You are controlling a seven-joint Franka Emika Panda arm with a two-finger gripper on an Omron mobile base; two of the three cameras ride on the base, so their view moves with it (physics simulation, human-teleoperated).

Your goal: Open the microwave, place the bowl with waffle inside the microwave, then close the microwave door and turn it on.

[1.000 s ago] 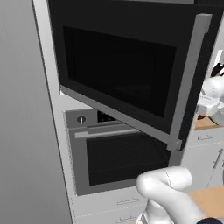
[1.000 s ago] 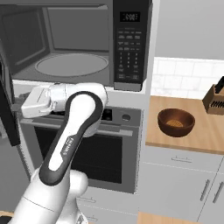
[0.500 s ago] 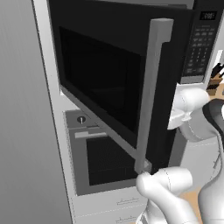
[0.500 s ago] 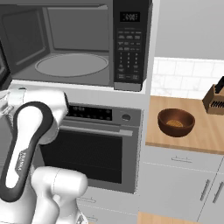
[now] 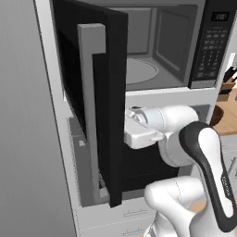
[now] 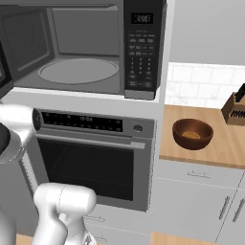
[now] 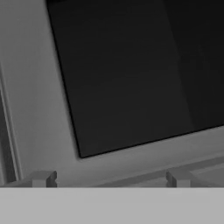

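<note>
The microwave (image 6: 86,48) is open now. Its door (image 5: 104,92) is swung out wide to the left, and in the left base view it is seen almost edge-on, with the tall silver handle (image 5: 90,115) on its near side. Inside is the grey space with the round turntable (image 6: 79,71), and nothing sits on it. But the opening step looks still under way, and the step in hand is pushing the door wider.

The bowl with waffle (image 6: 192,134) sits on the wooden desk (image 6: 215,148) to the right of the microwave, a little lower than it. It stands upright. A bit of something light shows at its bottom. A knife block (image 6: 235,107) stands near it, farther right.

The arm is bent like an elbow. Its white hand reaches left, below the microwave and in front of the oven (image 6: 91,162), close to the inner side of the door. The claw (image 7: 109,178) is wide open and holds nothing. In the hand view its two small tips point at a dark glass pane with a grey frame.

Once the door is pushed wider, the next move probably calls for pulling the hand back from the door, then swinging it right, over to the desk. The claw should come down on the rim of the bowl and pinch it. The arm should take care not to bump the open door on its way.
</note>
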